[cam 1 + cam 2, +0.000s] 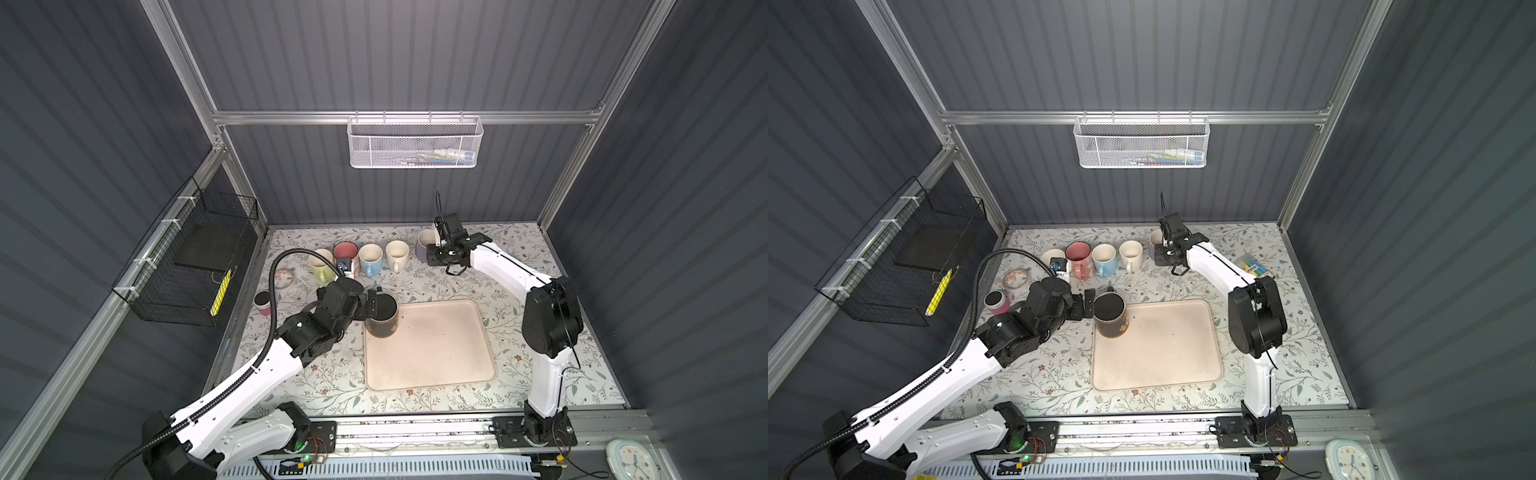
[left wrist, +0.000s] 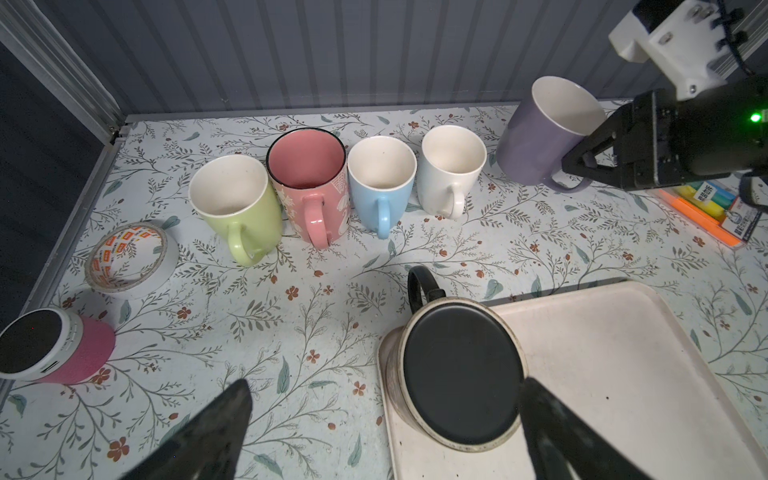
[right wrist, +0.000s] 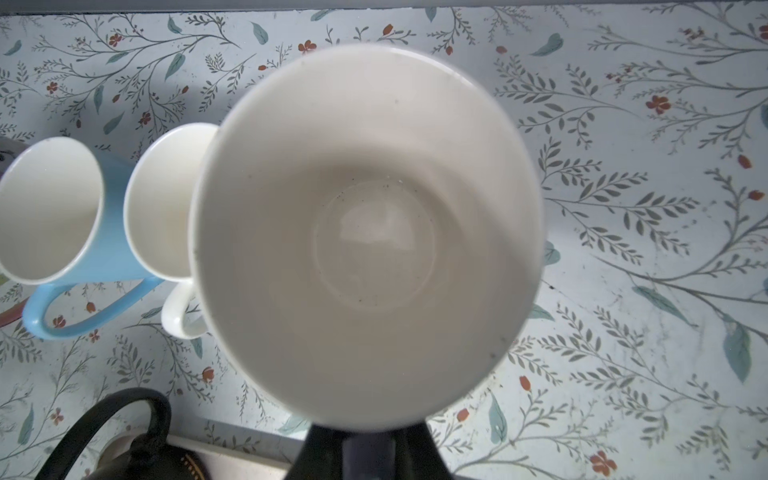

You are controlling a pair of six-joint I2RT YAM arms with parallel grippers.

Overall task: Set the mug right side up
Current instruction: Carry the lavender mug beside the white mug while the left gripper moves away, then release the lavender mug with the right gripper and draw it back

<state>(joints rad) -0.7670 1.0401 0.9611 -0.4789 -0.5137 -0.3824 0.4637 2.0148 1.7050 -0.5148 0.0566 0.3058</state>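
The black mug [image 2: 461, 370] is parked base-up on the tray [image 2: 623, 353], not yet straddled by the wide-spread left tool [image 2: 384, 386]. The tilted purple mug [image 2: 536, 141] is pinched at the handle by the right tool [image 2: 575, 160].

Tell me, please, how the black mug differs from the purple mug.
The black mug stands base-up on the tray; the purple mug is mouth-up. The right gripper is shut on the purple mug's handle; the black mug is ungripped. Both have handles.

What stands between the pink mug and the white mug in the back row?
The blue mug, upright, stands between the pink mug and the white mug; the left wrist view shows it clearest.
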